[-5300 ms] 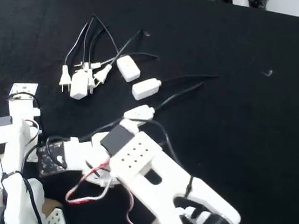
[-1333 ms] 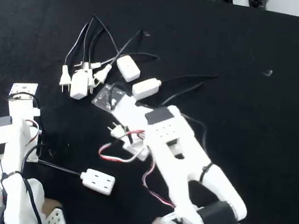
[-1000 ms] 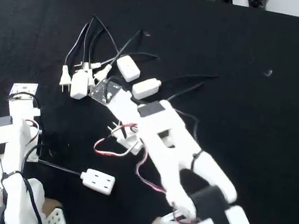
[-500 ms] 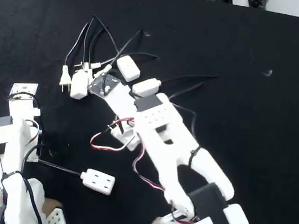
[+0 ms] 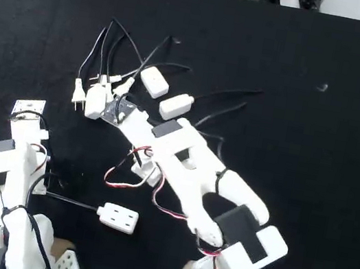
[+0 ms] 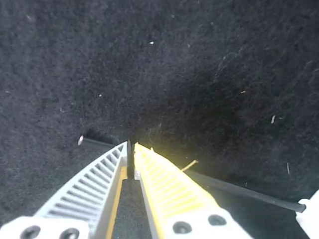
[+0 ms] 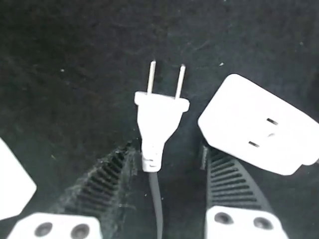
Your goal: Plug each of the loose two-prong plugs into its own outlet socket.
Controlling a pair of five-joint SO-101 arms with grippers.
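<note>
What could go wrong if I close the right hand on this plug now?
1. The open right hand straddles the plug's neck, but an outlet socket sits right beside one finger; closing could pinch or shove it.
2. Other plugs and black cords lie clear of that spot, so lifting should not drag the tangle.
3. The left hand is shut on a cord leading to the three-socket outlet; moving that arm would tug it.
</note>
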